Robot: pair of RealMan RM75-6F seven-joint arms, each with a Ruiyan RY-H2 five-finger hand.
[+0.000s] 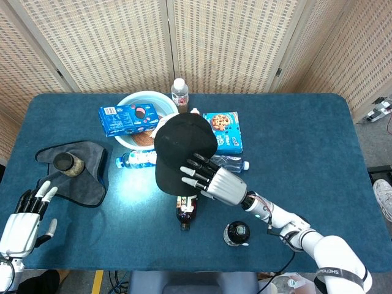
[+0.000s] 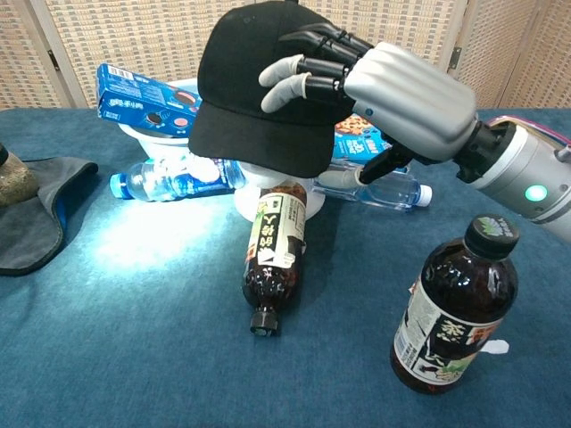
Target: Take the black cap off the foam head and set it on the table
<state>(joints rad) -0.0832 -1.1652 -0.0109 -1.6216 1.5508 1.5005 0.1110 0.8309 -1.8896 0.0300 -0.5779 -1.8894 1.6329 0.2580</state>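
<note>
The black cap (image 1: 177, 147) (image 2: 245, 80) sits on the white foam head (image 2: 252, 198) at the table's middle, with only the head's base showing under the brim. My right hand (image 1: 211, 180) (image 2: 384, 94) grips the cap from its right side: the fingers (image 2: 299, 67) curl over the crown and the thumb reaches under the cap's edge. The cap is tilted, its brim pointing toward the table's front. My left hand (image 1: 24, 220) rests at the near left corner of the table, fingers apart and holding nothing.
A dark bottle (image 2: 275, 259) lies in front of the foam head. Another (image 2: 455, 312) stands upright at the front right. Clear water bottles (image 2: 174, 178), blue cookie boxes (image 1: 125, 119) (image 1: 223, 130) and a white bowl (image 1: 144, 101) crowd behind. A grey cloth (image 1: 82, 177) with a jar lies left.
</note>
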